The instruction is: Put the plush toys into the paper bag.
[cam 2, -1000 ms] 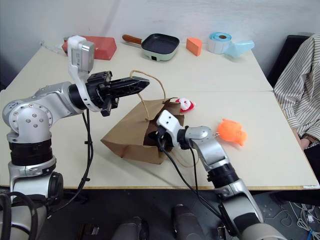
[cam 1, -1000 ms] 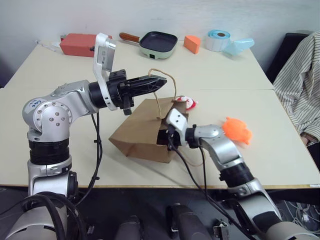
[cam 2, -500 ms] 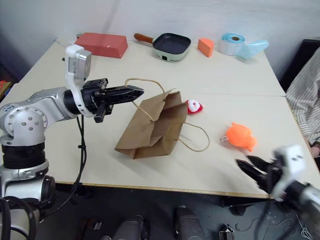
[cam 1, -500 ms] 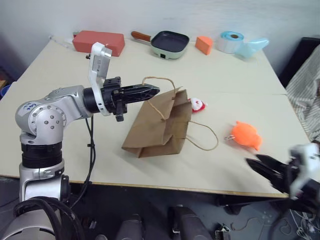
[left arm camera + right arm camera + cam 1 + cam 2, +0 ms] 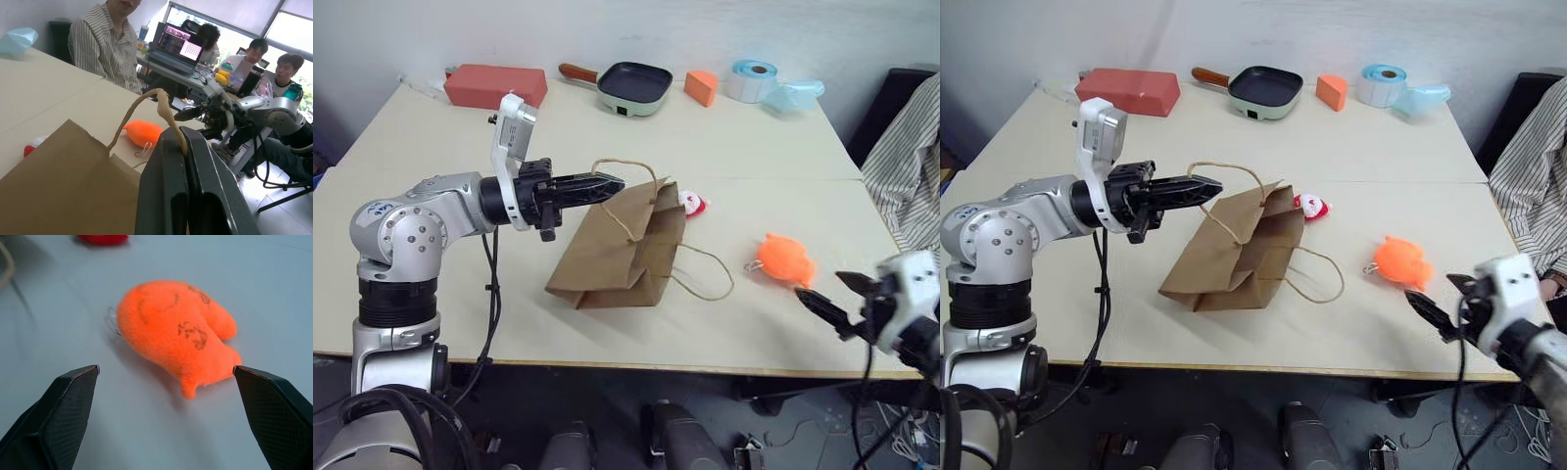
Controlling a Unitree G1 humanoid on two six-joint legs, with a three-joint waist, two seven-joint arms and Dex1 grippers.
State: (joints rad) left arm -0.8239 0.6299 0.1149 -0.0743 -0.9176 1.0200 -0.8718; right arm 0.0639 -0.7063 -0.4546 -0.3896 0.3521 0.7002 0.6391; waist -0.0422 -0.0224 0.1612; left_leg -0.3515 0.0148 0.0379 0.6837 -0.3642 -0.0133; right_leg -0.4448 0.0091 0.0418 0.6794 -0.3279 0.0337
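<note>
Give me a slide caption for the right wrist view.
Open right gripper lined up on the orange plush toy lying on the table.

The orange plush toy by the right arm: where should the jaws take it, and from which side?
Across the orange plush toy's plump middle, coming from the near table edge, where the right gripper already faces it with jaws open to either side. The body lies flat on the table, apart from the paper bag; its keyring end is too thin to hold well.
</note>
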